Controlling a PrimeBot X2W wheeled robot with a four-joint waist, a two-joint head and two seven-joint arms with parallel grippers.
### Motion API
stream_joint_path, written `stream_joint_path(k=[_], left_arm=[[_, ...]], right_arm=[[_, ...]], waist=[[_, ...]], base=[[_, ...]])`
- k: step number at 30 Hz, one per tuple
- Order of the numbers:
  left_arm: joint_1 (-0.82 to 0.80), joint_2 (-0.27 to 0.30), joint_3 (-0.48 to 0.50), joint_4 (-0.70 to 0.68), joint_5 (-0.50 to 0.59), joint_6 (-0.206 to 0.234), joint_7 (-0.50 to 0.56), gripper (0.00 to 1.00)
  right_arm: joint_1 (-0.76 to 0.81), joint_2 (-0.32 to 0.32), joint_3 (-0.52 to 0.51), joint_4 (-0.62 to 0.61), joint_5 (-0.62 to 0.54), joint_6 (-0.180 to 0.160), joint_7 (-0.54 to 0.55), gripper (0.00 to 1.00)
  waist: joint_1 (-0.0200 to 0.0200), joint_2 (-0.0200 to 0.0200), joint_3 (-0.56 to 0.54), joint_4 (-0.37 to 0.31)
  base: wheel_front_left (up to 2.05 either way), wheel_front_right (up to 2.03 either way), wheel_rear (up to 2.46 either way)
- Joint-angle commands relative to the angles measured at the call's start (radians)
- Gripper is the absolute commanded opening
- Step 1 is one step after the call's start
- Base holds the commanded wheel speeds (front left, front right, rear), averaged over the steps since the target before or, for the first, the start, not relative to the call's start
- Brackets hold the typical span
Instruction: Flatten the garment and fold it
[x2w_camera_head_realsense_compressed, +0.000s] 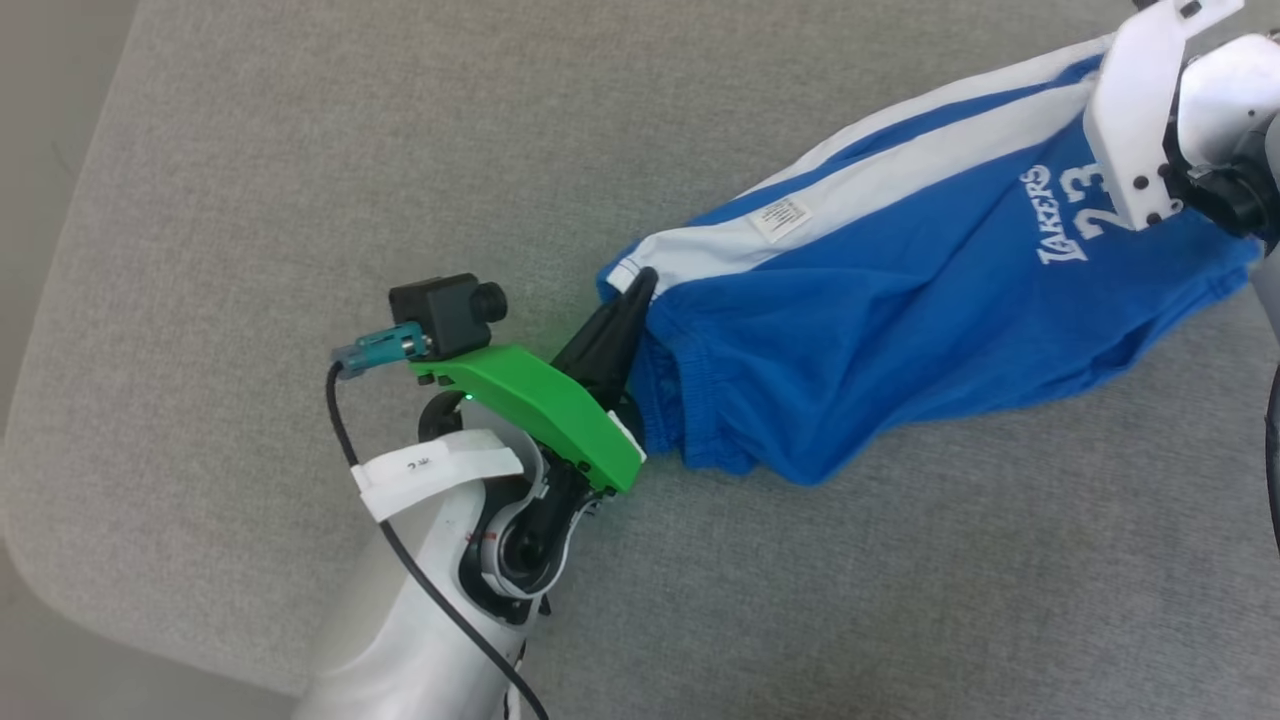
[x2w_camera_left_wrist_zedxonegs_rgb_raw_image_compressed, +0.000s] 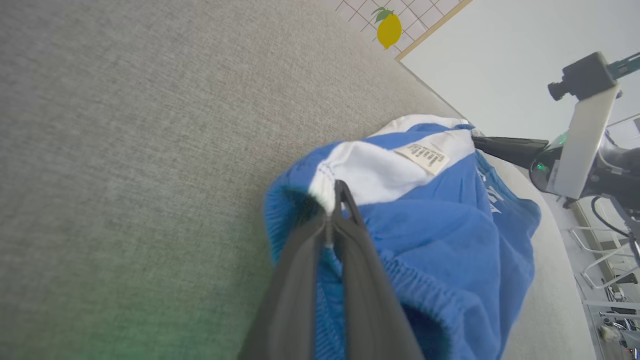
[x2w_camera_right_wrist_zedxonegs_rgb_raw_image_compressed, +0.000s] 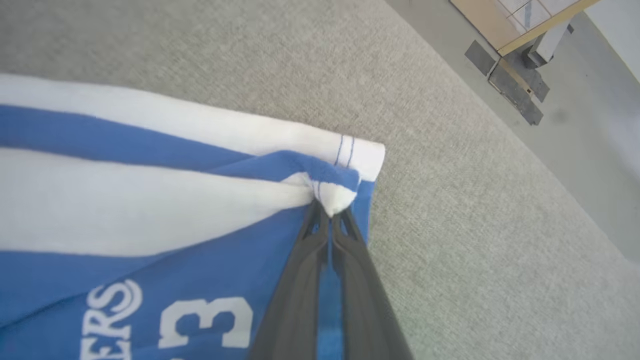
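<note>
Left gripper (x2w_camera_head_realsense_compressed: 638, 288) (x2w_camera_left_wrist_zedxonegs_rgb_raw_image_compressed: 334, 201): clenched on the white-striped corner of the garment (x2w_camera_head_realsense_compressed: 880, 310) (x2w_camera_left_wrist_zedxonegs_rgb_raw_image_compressed: 450, 235) at its waistband (x2w_camera_head_realsense_compressed: 668, 395) end, with cloth pinched between the closed fingers.

Right gripper (x2w_camera_right_wrist_zedxonegs_rgb_raw_image_compressed: 330, 212) (x2w_camera_left_wrist_zedxonegs_rgb_raw_image_compressed: 481, 143): clamped on a bunched white hem corner at the leg end.

The garment spans from one gripper to the other over the grey pad (x2w_camera_head_realsense_compressed: 300, 200) (x2w_camera_right_wrist_zedxonegs_rgb_raw_image_compressed: 475, 225). It is creased and sags in the middle, and whether it rests fully on the pad cannot be told.

Edges and room:
- Ahead of the left gripper's tips and to its left lies bare pad. The pad's rounded corner is well behind its wrist.
- Beyond the right gripper's tips bare pad runs to an edge near at hand, with smooth floor (x2w_camera_right_wrist_zedxonegs_rgb_raw_image_compressed: 575, 125) past it.

Materials:
- The pad is a coarse, matte woven cloth.
- The garment is soft bright blue knit with broad white stripes.
- The waistband is gathered elastic — puckered just beside the left fingers.
- A small white label (x2w_camera_head_realsense_compressed: 782, 218) (x2w_camera_left_wrist_zedxonegs_rgb_raw_image_compressed: 422, 156) sits on the stripe.
- A white "Lakers 23" print (x2w_camera_head_realsense_compressed: 1065, 215) (x2w_camera_right_wrist_zedxonegs_rgb_raw_image_compressed: 165, 320) lies near the right gripper.
</note>
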Motion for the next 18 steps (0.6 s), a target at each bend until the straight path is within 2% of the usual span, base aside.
stream_joint_path(k=[1,3,4,5,6,7,12,18], left_arm=[[-0.019,-0.006,-0.006,0.007,0.004,-0.007,-0.002,0.0],[-0.02,-0.008,-0.014,0.014,0.003,-0.009,0.002,0.0],[-0.021,-0.007,-0.018,0.019,0.004,-0.009,0.007,0.05],[-0.02,-0.004,-0.025,0.025,0.005,-0.012,0.014,0.19],[-0.019,-0.002,-0.028,0.029,0.006,-0.013,0.018,0.52],[-0.017,0.0,-0.03,0.031,0.006,-0.015,0.017,0.99],[-0.001,0.006,-0.029,0.029,0.012,-0.021,-0.007,1.0],[0.052,0.04,-0.016,0.0,0.042,-0.013,-0.063,1.0]], right_arm=[[-0.019,-0.007,0.009,0.018,0.017,-0.002,0.021,0.0],[-0.026,-0.012,0.025,0.034,0.036,-0.002,0.048,0.0],[-0.028,-0.014,0.028,0.04,0.044,-0.002,0.055,0.0],[-0.028,-0.015,0.026,0.047,0.054,-0.002,0.063,0.0],[-0.028,-0.015,0.023,0.053,0.061,-0.002,0.068,0.12],[-0.025,-0.013,0.018,0.059,0.071,-0.002,0.067,1.0],[0.005,-0.003,-0.009,0.057,0.108,-0.002,0.004,1.0],[0.095,-0.017,-0.019,-0.009,0.172,-0.002,-0.095,1.0]], waist=[[-0.0001,0.0,0.016,0.016],[-0.0001,0.0,0.016,0.016],[-0.0001,0.0,0.016,0.015],[-0.0001,0.0,0.013,0.012],[-0.0001,0.0,0.01,0.01],[-0.0001,0.0,0.004,0.006],[-0.0001,0.0,-0.041,-0.009],[-0.0001,0.0,-0.123,-0.031]], base=[[0.0,0.0,0.0],[0.0,0.0,0.0],[0.0,0.0,0.0],[0.0,0.0,0.0],[0.0,0.0,0.0],[0.0,0.0,0.0],[0.0,0.0,0.0],[0.0,0.0,0.0]])
